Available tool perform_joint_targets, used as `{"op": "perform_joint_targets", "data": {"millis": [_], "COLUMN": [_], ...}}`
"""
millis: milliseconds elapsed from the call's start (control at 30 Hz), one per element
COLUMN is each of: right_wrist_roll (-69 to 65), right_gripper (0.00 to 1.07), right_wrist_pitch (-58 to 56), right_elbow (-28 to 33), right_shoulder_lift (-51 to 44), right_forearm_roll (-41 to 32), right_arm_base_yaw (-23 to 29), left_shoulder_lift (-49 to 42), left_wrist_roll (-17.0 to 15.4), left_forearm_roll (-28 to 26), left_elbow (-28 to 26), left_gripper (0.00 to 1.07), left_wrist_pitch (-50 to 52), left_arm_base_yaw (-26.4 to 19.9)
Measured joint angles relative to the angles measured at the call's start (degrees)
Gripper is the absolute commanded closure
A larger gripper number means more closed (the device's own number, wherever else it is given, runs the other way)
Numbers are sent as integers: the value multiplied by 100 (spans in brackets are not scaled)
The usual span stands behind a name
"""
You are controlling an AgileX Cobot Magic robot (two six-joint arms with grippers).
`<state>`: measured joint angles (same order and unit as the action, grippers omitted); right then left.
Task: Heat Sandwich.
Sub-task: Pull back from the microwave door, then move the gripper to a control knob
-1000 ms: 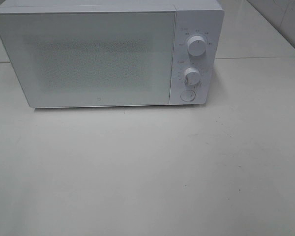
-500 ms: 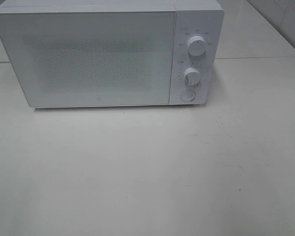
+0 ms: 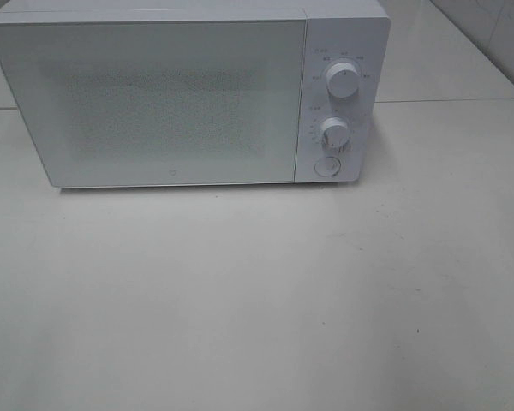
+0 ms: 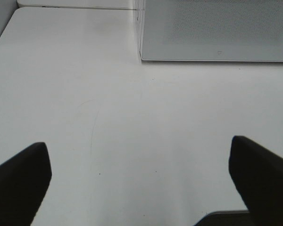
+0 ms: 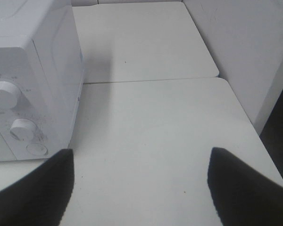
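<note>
**Sandwich out of sight, microwave shut**

Cannot find the sandwich in any view: not on the table point(image 3: 257, 300), not between either pair of fingers. Cannot tell which way it points, nor how its long axis lies. May sit behind the closed door point(image 3: 163, 98) of the microwave point(image 3: 347, 34), but cannot see through the frosted panel to confirm.

Hard to place the task's progress from this. Either not begun, with the food yet to be fetched, or loaded and shut in with only the heating left. In both cases, probably some work ahead at the control panel on the right: upper knob point(image 3: 343, 80), lower knob point(image 3: 335, 134), round button point(image 3: 326, 166).

Left gripper point(image 4: 141, 183): dark fingers point(image 4: 19, 183) spread wide, nothing between them, bare table below, microwave's front at the far side. Right gripper point(image 5: 141, 188): fingers point(image 5: 33, 188) likewise spread and empty, to the right of the microwave, near the knobs. Neither visible from the high camera.
</note>
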<state>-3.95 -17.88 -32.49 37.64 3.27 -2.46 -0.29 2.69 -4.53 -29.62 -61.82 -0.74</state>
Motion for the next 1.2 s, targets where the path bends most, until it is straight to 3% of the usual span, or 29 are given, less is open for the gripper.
{"op": "perform_joint_targets", "data": {"millis": [533, 700, 833, 900, 1200], "right_wrist_roll": [-23, -11, 229, 745, 2303], "right_gripper": [31, 31, 31, 31, 31], "right_wrist_pitch": [2235, 3478, 4326, 4939, 6732], "right_elbow": [40, 476, 871, 1066, 1175], "right_shoulder_lift": [1942, 2515, 2934, 3317, 4400], "right_forearm_roll": [0, -46, -458, -957, -2773], "right_arm_base_yaw": [0, 17, 246, 607, 1839], "left_shoulder_lift": [0, 0, 0, 0, 0], "left_wrist_roll": [0, 0, 0, 0, 0], "left_forearm_roll": [0, 0, 0, 0, 0], "left_elbow": [0, 0, 0, 0, 0], "left_gripper": [10, 10, 10, 10, 10], "left_wrist_pitch": [0, 0, 0, 0, 0], "left_arm_base_yaw": [0, 0, 0, 0, 0]}}
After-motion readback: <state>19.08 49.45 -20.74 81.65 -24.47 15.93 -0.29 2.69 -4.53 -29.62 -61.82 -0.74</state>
